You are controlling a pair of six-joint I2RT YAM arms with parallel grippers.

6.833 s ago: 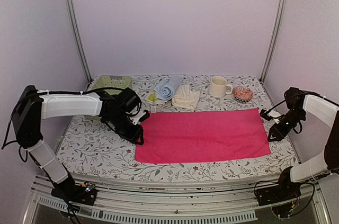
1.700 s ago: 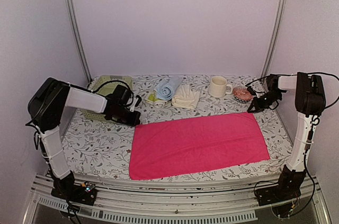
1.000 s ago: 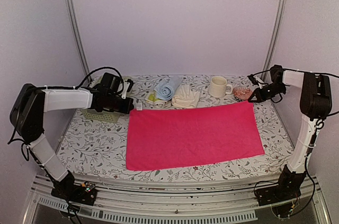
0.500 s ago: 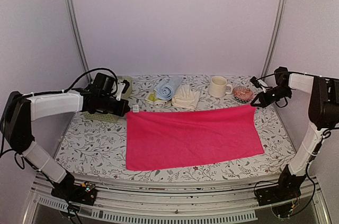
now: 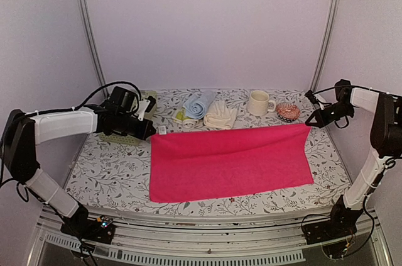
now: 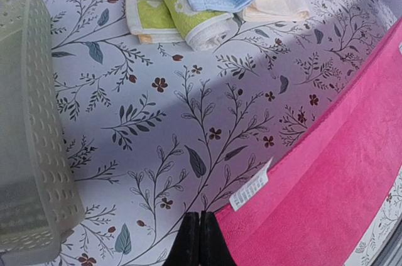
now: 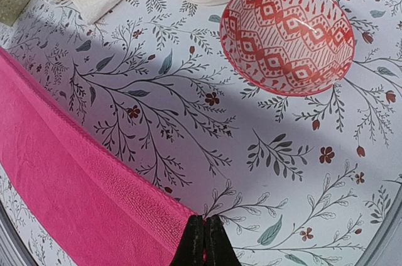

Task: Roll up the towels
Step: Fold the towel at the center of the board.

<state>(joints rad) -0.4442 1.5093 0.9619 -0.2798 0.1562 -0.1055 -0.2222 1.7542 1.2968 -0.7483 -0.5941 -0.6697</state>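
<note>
1. Here's the hot pink towel point(image 5: 229, 162), spread wide on the floral table point(image 5: 107, 171), on the near side of the cream mug point(image 5: 258, 102) and reaching well out to the mug's left and right.
2. The left gripper point(image 6: 200, 241) sits far to the mug's left, fingers pressed together, pinching the towel's far-left corner. A white label point(image 6: 250, 192) sticks out of the hem right beside it.
3. The right gripper point(image 7: 200, 241), to the mug's right, is clamped on the far-right corner, fingers closed tight on the cloth.
4. That far edge runs taut between the 2 grippers and rises off the table at each pinch. The near edge lies flat.
5. 3 more towels sit left of the mug. The cream-white towel point(image 5: 220, 115) is closest to it, the rolled light blue towel point(image 5: 198, 104) next, and the yellow-green towel point(image 6: 182, 17) under the blue one.
6. A red-patterned bowl point(image 7: 286, 36) stands just right of the mug. The green mesh basket point(image 6: 31, 121) is farthest left.
</note>
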